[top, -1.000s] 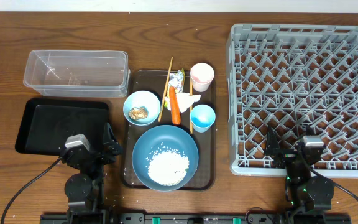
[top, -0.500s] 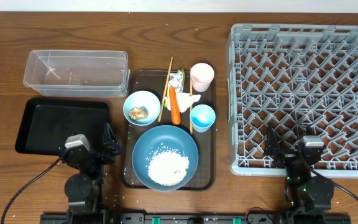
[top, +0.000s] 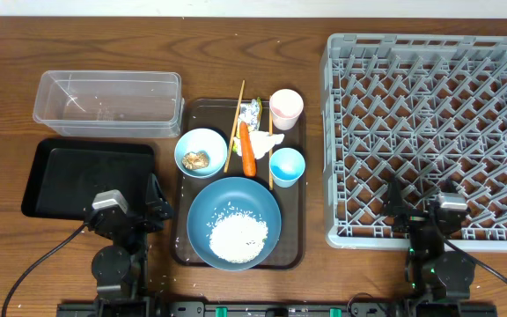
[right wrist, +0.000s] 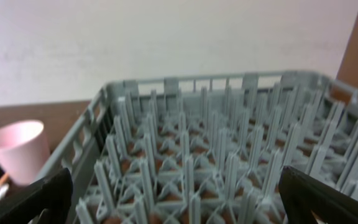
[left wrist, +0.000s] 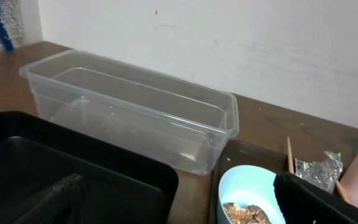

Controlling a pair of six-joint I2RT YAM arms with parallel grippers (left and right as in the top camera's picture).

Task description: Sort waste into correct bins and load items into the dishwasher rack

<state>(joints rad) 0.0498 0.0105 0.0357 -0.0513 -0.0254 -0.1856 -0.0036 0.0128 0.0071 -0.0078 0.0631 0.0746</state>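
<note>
Only the right arm (top: 440, 260) has shifted slightly rightward beside the rack (top: 429, 114), both pairs of fingers (right wrist: 328, 199) apart and empty; sorting looks unstarted, so next comes reaching for the carrot (top: 247, 151) on the brown tray (top: 292, 220).

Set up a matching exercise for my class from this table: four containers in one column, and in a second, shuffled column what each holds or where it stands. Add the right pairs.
Column one:
1. large blue bowl
2. small light-blue bowl
3. pink cup
4. clear tub

Column two:
A. stands at the far right corner of the brown tray
B. holds a brown food scrap
C. stands on the far side of the black tray
D. holds white rice

Pairs: 1-D, 2-B, 3-A, 4-C.
</note>
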